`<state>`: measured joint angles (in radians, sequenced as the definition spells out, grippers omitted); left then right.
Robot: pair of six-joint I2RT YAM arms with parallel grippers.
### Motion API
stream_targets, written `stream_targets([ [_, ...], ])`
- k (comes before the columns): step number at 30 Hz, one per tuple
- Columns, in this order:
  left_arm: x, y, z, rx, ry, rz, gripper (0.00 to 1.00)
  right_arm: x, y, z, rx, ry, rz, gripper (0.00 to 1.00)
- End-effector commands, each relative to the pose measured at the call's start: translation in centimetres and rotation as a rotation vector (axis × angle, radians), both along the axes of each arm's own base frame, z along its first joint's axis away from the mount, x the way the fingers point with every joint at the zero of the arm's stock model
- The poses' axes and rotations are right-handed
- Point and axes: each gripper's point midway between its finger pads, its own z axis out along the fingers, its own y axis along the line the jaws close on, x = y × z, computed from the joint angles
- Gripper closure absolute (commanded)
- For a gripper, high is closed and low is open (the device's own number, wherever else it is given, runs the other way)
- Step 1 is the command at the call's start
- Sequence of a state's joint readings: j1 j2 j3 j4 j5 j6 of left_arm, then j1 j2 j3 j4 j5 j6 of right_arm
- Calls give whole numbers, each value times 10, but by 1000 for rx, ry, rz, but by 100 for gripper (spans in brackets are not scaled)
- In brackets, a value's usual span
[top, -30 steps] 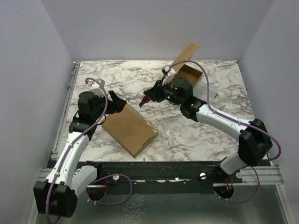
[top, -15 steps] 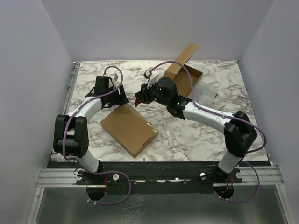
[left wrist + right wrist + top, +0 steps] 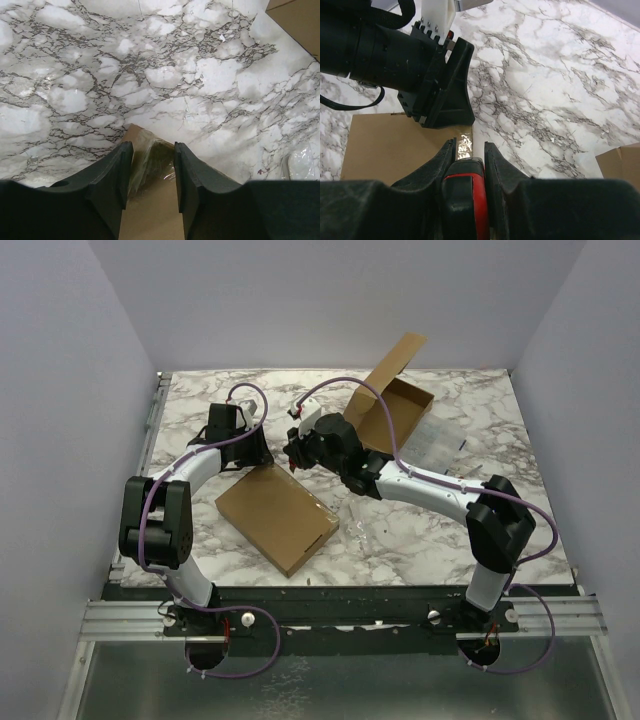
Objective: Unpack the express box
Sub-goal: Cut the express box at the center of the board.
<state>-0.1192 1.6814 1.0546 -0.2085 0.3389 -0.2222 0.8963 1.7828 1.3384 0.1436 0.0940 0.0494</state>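
While the flat, taped express box (image 3: 277, 517) lies closed at centre-left of the overhead view on the marble table (image 3: 450, 530), both arms have just swung to its far corner: the left jaws have narrowed astride the taped corner (image 3: 152, 160), grip unclear; the right jaws pinch a red tool (image 3: 465, 200), likely a cutter, so slitting the tape looks imminent. An opened box (image 3: 405, 410) stands at upper right
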Motion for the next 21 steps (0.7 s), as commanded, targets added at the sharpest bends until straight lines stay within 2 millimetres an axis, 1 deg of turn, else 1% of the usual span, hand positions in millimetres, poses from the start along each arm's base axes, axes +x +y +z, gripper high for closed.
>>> stream_targets([
  [1, -6, 16, -22, 92, 52, 31, 58, 5, 5, 2, -29, -24, -21, 100],
  [10, -7, 17, -24, 93, 65, 33, 59, 0, 16, -2, -39, -20, -1, 100],
  [14, -7, 16, -25, 93, 70, 30, 59, -3, 19, 1, -37, -25, 3, 100],
  [21, -7, 17, -25, 96, 71, 32, 60, -2, 18, -9, -62, -17, -10, 100],
])
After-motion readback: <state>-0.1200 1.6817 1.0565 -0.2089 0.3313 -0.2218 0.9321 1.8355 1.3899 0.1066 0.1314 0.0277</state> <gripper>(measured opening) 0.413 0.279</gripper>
